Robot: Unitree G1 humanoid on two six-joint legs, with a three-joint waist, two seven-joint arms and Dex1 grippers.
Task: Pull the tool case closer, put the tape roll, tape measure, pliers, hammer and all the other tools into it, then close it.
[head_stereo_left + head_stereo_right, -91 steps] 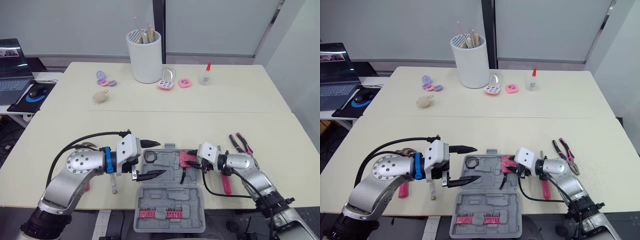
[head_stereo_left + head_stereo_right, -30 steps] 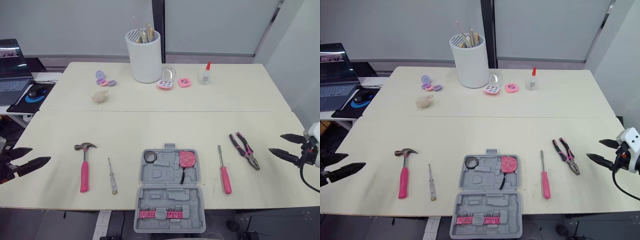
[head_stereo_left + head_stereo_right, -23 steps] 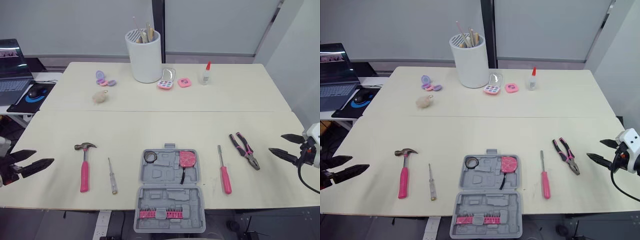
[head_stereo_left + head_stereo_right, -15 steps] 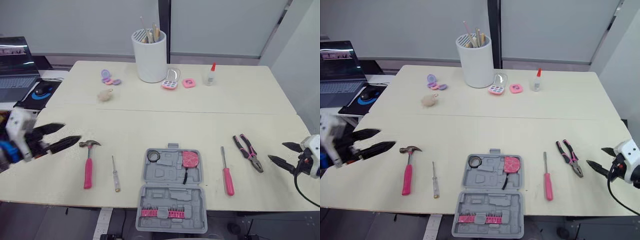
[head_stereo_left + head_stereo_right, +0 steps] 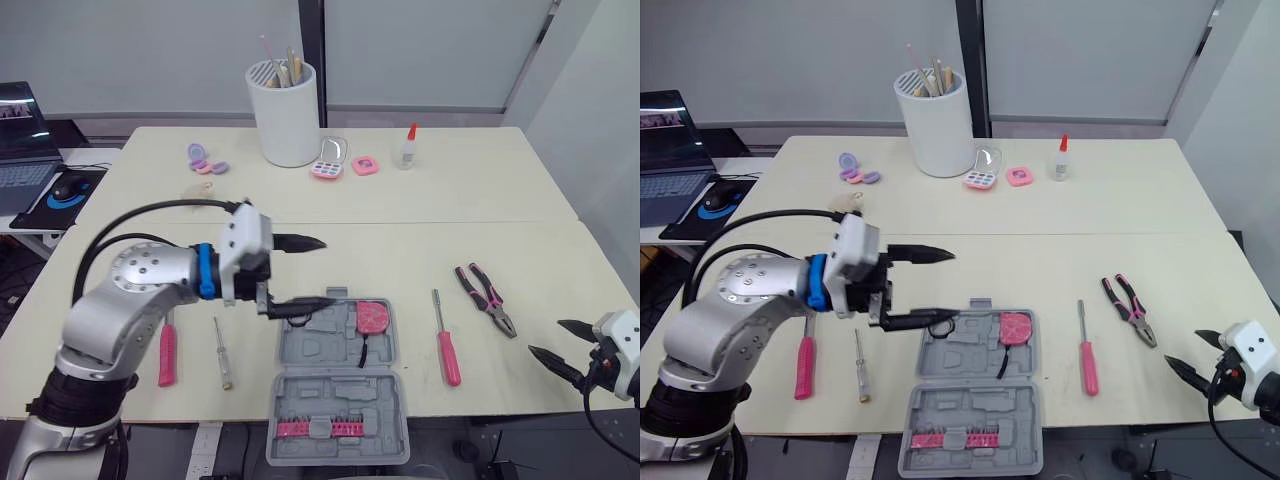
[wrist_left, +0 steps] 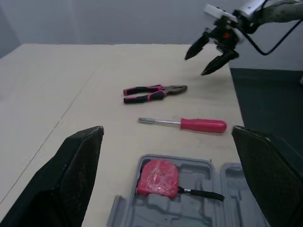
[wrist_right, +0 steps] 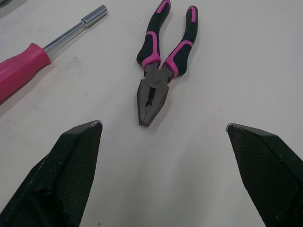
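Note:
The grey tool case (image 5: 335, 385) lies open at the table's front edge, with the pink tape measure (image 5: 373, 317) in its far half. My left gripper (image 5: 333, 268) hovers open over the case's far-left corner, hiding the spot under it. The pink-handled hammer (image 5: 166, 352) lies left of the case, partly behind my left arm, beside a small screwdriver (image 5: 221, 352). To the right lie a pink screwdriver (image 5: 445, 345) and the pliers (image 5: 487, 300). Over the table's right front part, my right gripper (image 5: 545, 337) is open and points at the pliers (image 7: 163, 61).
On the far half of the table stand a white cup of sticks (image 5: 285, 115), a glue bottle (image 5: 407, 150), pink compacts (image 5: 332, 160) and purple trinkets (image 5: 205, 158). A laptop (image 5: 20, 130) sits on a side desk at left. Pink bits (image 5: 310, 428) line the case's near half.
My left arm has swung in from beyond the table's left edge to above the case's far-left corner. The right gripper has moved from the case out to near the right edge, a little higher. The camera shifted slightly.

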